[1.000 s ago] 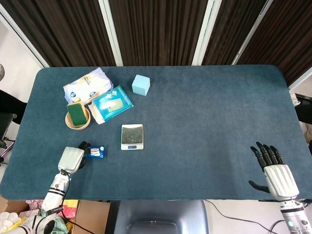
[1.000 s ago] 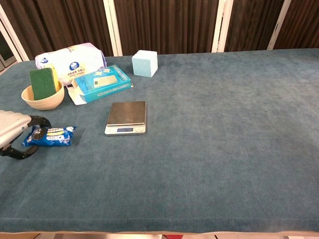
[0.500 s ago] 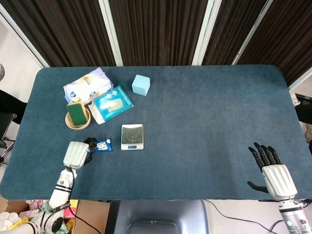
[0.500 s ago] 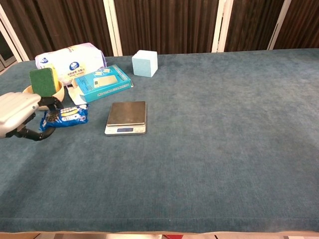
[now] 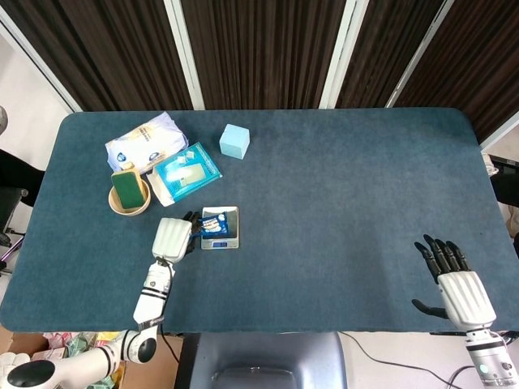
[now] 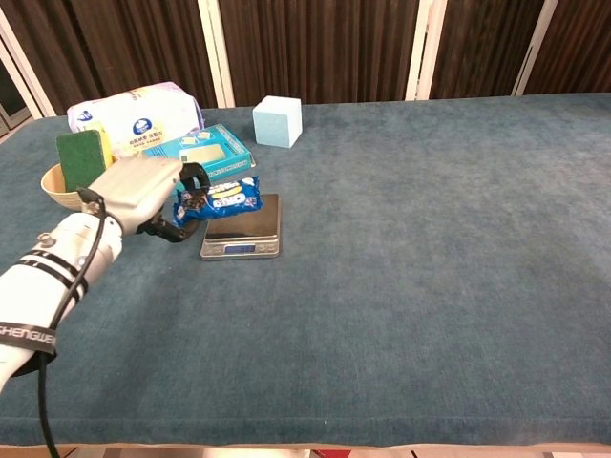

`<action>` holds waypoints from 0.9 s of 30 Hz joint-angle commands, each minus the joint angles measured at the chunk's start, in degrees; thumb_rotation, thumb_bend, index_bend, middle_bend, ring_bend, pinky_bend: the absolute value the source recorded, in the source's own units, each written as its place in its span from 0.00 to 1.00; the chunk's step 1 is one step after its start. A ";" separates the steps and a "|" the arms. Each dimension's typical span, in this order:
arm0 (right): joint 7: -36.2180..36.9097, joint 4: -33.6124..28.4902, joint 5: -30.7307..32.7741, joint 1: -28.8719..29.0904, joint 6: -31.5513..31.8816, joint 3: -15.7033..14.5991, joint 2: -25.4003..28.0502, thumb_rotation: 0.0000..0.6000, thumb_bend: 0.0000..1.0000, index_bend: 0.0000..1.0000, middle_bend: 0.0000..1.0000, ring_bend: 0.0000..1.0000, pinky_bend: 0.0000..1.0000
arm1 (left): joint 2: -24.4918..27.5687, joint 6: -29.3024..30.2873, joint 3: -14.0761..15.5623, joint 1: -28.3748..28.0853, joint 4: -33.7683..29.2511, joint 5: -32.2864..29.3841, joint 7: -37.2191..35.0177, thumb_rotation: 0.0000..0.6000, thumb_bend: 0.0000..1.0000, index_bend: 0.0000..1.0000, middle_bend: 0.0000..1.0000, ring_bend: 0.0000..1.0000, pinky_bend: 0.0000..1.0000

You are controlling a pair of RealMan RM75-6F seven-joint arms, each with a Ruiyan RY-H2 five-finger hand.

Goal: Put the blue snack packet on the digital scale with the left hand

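Observation:
My left hand (image 5: 173, 238) (image 6: 143, 193) grips the blue snack packet (image 5: 213, 220) (image 6: 222, 197) by its left end. It holds the packet in the air over the platform of the digital scale (image 5: 220, 228) (image 6: 242, 228). The scale is a small silver square with a display strip on its near edge. Whether the packet touches the platform I cannot tell. My right hand (image 5: 455, 281) hovers above the near right edge of the table, fingers spread, holding nothing; the chest view does not show it.
A teal box (image 5: 187, 172) (image 6: 196, 156) lies just behind the scale. Left of it stands a bowl (image 5: 124, 205) (image 6: 62, 189) with a green sponge (image 5: 126, 186) (image 6: 81, 158). A white wipes pack (image 5: 147, 141) (image 6: 134, 114) and a light blue cube (image 5: 234, 140) (image 6: 278, 121) sit further back.
My left hand has lifted the packet off the table and carried it right, from beside the bowl to above the scale. The right hand has stayed put.

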 commanded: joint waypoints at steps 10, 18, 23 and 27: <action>2.72 0.34 0.23 0.15 -0.45 -0.16 1.26 1.00 0.17 0.00 0.00 0.00 0.00 | -4.24 -1.78 -0.23 -4.51 6.78 -1.53 1.20 1.00 0.41 0.41 0.41 1.00 1.00; 2.54 0.02 0.29 0.23 -0.81 -0.31 1.48 1.00 0.17 0.00 0.00 0.00 0.00 | -5.02 -1.89 -0.10 -5.73 8.24 -1.69 0.04 1.00 0.40 0.17 0.17 1.00 1.00; 3.74 0.49 -0.69 0.30 -0.36 -0.48 1.47 1.00 0.17 0.00 0.00 0.00 0.00 | -3.73 -0.80 0.62 -4.84 6.28 -1.49 -0.82 1.00 0.38 0.17 0.14 1.00 1.00; 3.93 0.63 -1.09 0.25 -0.06 -0.60 1.43 1.00 0.17 0.00 0.00 0.00 0.00 | -0.90 1.79 1.91 -3.21 1.23 -0.18 -0.51 1.00 0.38 0.16 0.14 1.00 1.00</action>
